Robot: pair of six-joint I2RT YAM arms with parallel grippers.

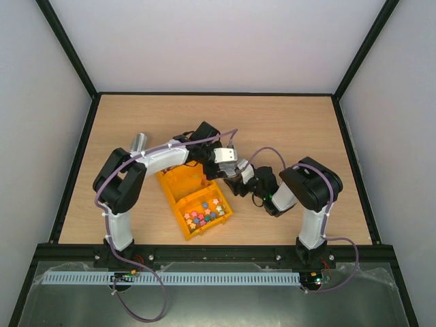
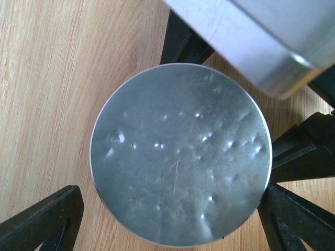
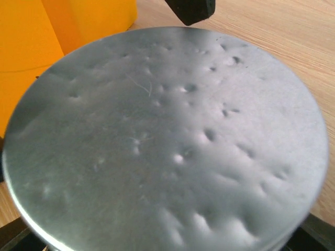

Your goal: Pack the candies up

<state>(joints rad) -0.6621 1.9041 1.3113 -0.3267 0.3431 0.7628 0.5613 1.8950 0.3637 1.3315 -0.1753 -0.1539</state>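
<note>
Left pincer (image 2: 172, 193) spread wide round a metal disc (image 2: 180, 154); right pincer (image 1: 236, 178) near it, cannot tell its grip. Candies (image 1: 204, 215) lying in the orange box (image 1: 178, 187), near half. Looks nearly packed; may need closing.

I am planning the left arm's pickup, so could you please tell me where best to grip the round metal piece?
Grip the round metal piece across its curved rim, at two opposite sides, coming down from above. Its broad, dented flat face points up at the wrist camera and offers nothing to pinch.
</note>
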